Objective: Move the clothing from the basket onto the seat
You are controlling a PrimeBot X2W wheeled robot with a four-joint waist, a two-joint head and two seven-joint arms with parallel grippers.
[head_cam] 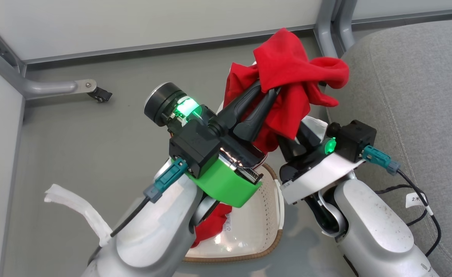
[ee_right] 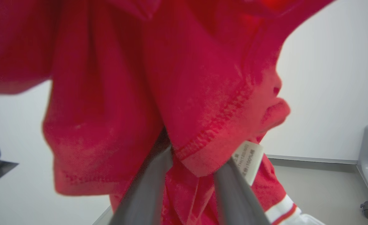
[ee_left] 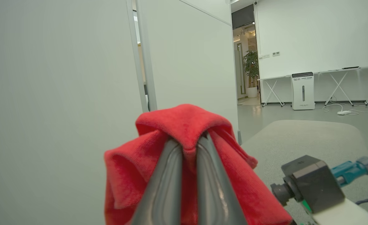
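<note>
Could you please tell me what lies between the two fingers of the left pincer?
A fold of the red clothing lies there, pinched in the shut left pincer, as the left wrist view shows.

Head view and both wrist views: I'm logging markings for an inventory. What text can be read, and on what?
"2米": white tag on the black cable.
"100%": white care label on the red clothing; its other print is blurred.
Paper label in the basket: too small to read.
Logo on the white appliance: too small to read.
</note>
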